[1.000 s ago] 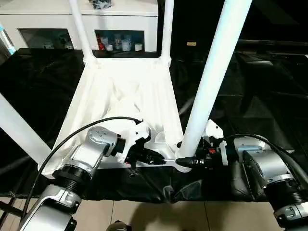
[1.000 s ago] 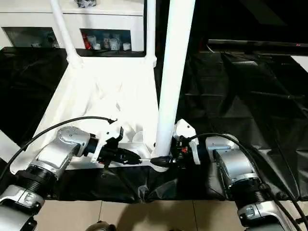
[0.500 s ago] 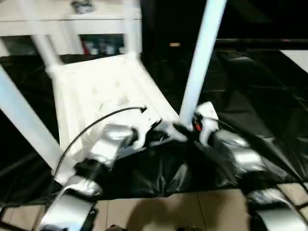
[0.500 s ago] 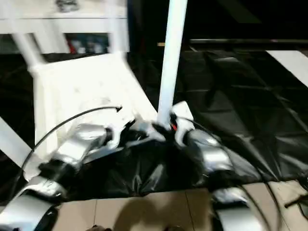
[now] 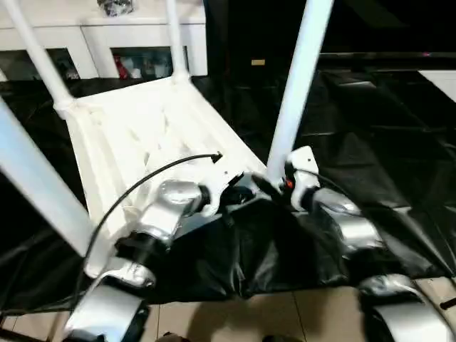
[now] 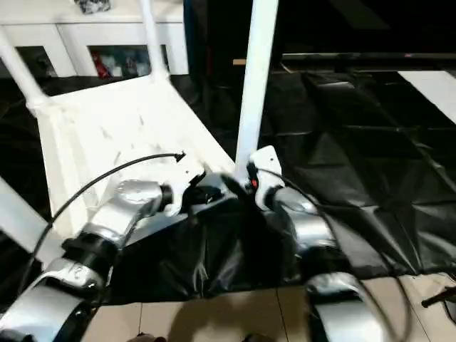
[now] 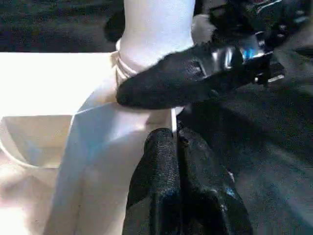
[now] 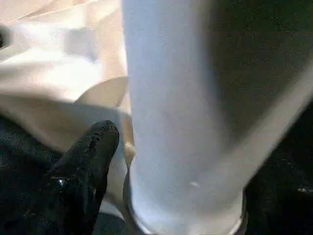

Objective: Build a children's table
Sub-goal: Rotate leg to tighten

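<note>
The children's table lies upside down, its ribbed white top on black sheeting, with legs standing up from the corners. The near right leg rises from its round corner socket. My left gripper is shut on the thin rim of the top beside that socket, and it also shows from above. My right gripper sits against the base of the same leg, on its right side. The far side of the leg's base is hidden.
A white cabinet with glass doors stands behind the table. Crinkled black sheeting covers the surface to the right and front. Tiled floor shows below its front edge. The near left leg slants up close to my left arm.
The whole view has swung and tilted, so the camera has moved. Both grippers stay at the near right corner, the left on the rim and the right at the leg's base.
</note>
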